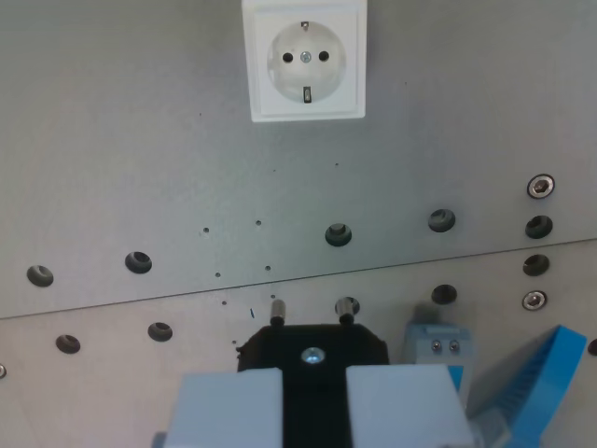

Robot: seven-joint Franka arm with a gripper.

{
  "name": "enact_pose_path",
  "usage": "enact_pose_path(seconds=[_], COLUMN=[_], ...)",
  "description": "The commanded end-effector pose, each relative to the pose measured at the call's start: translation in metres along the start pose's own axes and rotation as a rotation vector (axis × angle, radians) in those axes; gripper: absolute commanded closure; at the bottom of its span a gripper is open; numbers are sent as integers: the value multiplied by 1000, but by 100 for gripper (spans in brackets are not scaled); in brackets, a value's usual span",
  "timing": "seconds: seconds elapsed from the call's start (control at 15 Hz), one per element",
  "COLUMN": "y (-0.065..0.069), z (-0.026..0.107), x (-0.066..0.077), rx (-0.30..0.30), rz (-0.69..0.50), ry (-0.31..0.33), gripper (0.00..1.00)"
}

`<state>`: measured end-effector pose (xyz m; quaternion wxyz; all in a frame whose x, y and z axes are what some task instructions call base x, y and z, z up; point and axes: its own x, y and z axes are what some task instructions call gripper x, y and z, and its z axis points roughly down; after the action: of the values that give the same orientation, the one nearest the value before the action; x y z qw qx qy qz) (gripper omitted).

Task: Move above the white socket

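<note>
No readable brand, label or writing anywhere that I can make out. White socket sits at top centre of the frame, mounted flat on the grey metal bench, square faceplate with a round recess, two pin holes and a centre screw; its top edge is cut off by the frame. My gripper comes in from the bottom centre, pointing up-frame toward the socket but well apart from it. Two light grey finger pads stand either side of a black plug, jaws closed onto its body, narrow dark strip between them. The plug shows a silver screw on top and two metal pins sticking out toward the upper part of the frame. Bench plate has a seam running across the middle from left to right, with a row of dark bolt holes on both sides of it and a couple of screws at right edge. A blue-and-grey fixture sits just right of the gripper, a blue ribbed part in the lower right corner.
</note>
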<state>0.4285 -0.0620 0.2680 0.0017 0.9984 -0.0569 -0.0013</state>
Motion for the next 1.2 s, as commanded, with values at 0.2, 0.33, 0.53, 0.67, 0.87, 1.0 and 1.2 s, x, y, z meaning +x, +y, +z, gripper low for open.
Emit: enact_pose_path(seconds=[0.2, 0.33, 0.53, 0.67, 0.87, 1.0, 1.2], y=[0, 0, 0, 0, 1, 1, 1], z=[4, 6, 11, 15, 23, 28, 37], x=[1, 1, 3, 4, 6, 7, 8], rx=[-2, -3, -5, -6, -7, -9, -11], rz=[-3, -6, -9, -12, -16, -20, -23], ry=[8, 15, 27, 34, 42, 51, 61], gripper=[100, 100, 100, 100, 100, 100, 100])
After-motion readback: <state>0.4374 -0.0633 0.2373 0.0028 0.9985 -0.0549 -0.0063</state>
